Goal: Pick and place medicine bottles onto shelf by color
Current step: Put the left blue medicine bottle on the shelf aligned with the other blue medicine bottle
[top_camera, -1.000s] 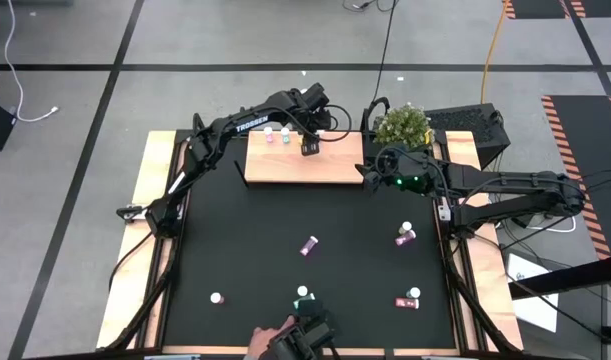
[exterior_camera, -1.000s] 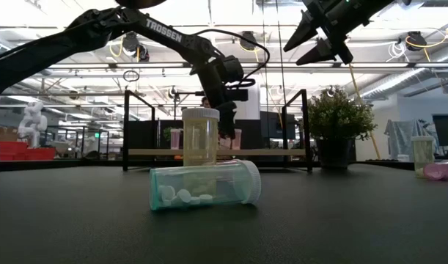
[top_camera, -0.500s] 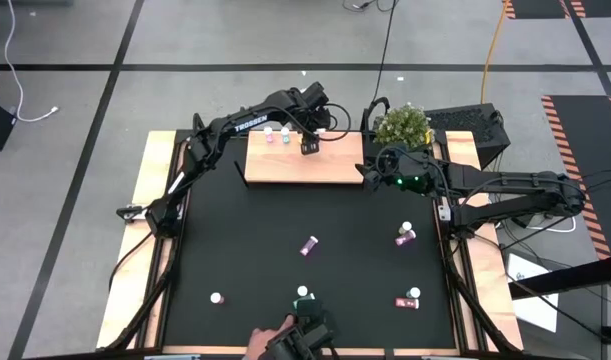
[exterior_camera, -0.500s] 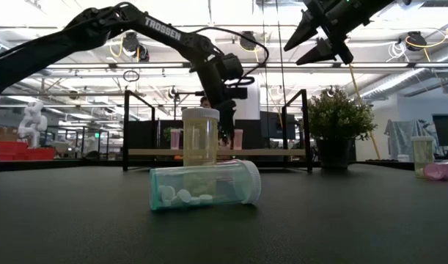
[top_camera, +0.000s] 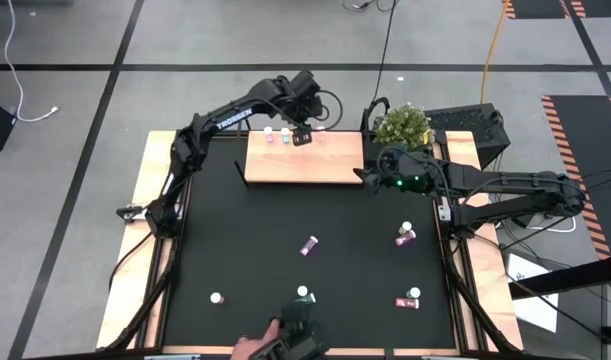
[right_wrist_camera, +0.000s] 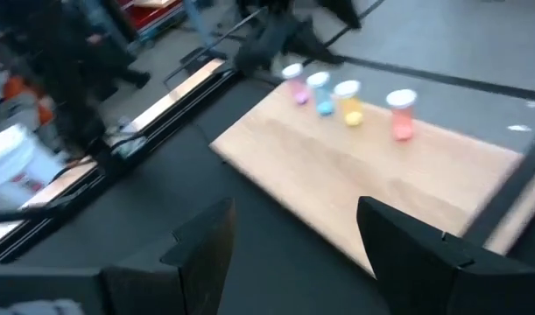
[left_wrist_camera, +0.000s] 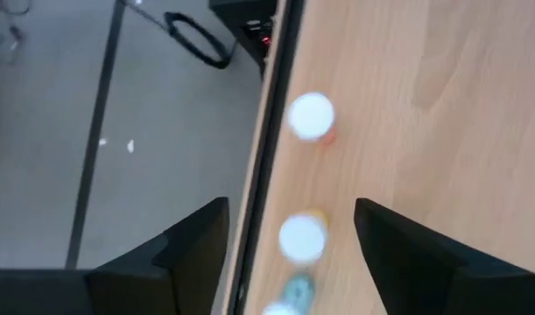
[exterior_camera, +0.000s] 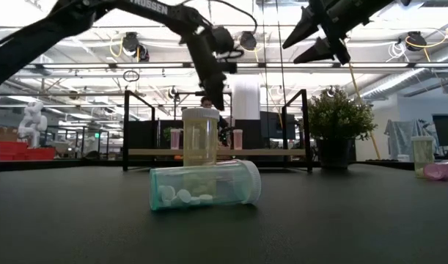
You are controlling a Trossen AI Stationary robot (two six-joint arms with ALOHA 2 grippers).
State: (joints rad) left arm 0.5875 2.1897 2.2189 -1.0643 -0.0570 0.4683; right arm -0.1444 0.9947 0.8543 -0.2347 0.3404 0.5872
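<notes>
The medicine bottles (top_camera: pixel 308 245) look light, rigid and smooth, likely to roll; grip across the body below the cap. Left gripper (left_wrist_camera: pixel 289 241) hangs released above the shelf (top_camera: pixel 305 165); right gripper (right_wrist_camera: pixel 293 229) is also released, near the shelf's right end.

Shelf (top_camera: pixel 305 162) front clear; bottles (top_camera: pixel 285 135) crowd back edge; potted plant (top_camera: pixel 401 124) stands beyond right end.

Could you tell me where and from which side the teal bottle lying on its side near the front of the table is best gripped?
The teal bottle lies on its side, so its round body is probably the best grip: come straight down from above, tool fingers straddling the width at mid-length, clear of the white cap. An upright yellow bottle appears to stand behind it, so a level approach looks more crowded.
</notes>
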